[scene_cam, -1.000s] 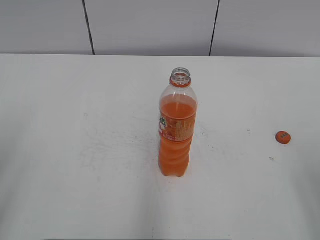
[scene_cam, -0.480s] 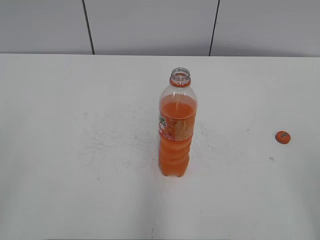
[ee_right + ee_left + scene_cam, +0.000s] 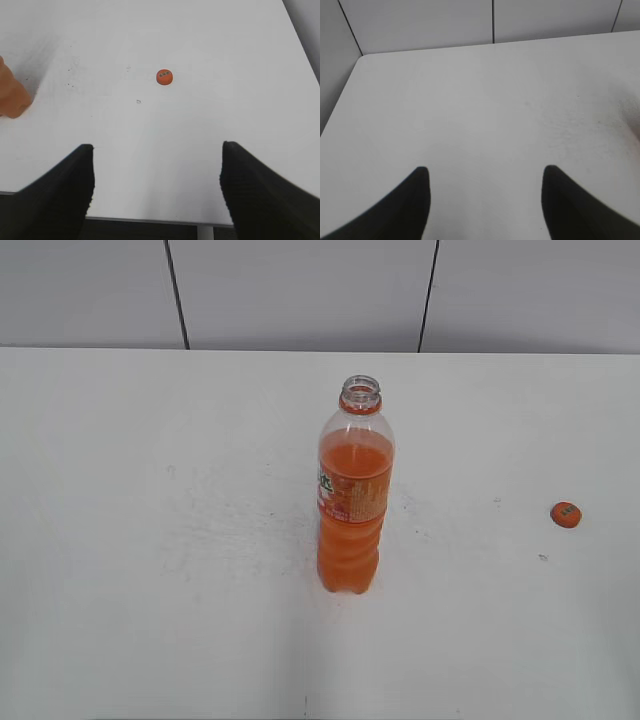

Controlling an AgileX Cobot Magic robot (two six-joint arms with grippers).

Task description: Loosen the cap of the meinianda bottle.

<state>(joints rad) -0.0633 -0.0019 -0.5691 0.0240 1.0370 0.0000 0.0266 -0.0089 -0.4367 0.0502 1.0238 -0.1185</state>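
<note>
The meinianda bottle (image 3: 352, 500) stands upright at the middle of the white table, its mouth open with no cap on it. Its base shows at the left edge of the right wrist view (image 3: 11, 97). The small orange cap (image 3: 566, 514) lies on the table far to the bottle's right; it also shows in the right wrist view (image 3: 164, 76). My left gripper (image 3: 484, 172) is open and empty over bare table. My right gripper (image 3: 157, 150) is open and empty near the table's front edge, well short of the cap. Neither gripper shows in the exterior view.
The white table (image 3: 150, 540) ends at a grey tiled wall (image 3: 300, 290) at the back. The table's front edge (image 3: 150, 220) and right edge (image 3: 300, 40) show in the right wrist view. The table's left corner (image 3: 362, 57) shows in the left wrist view.
</note>
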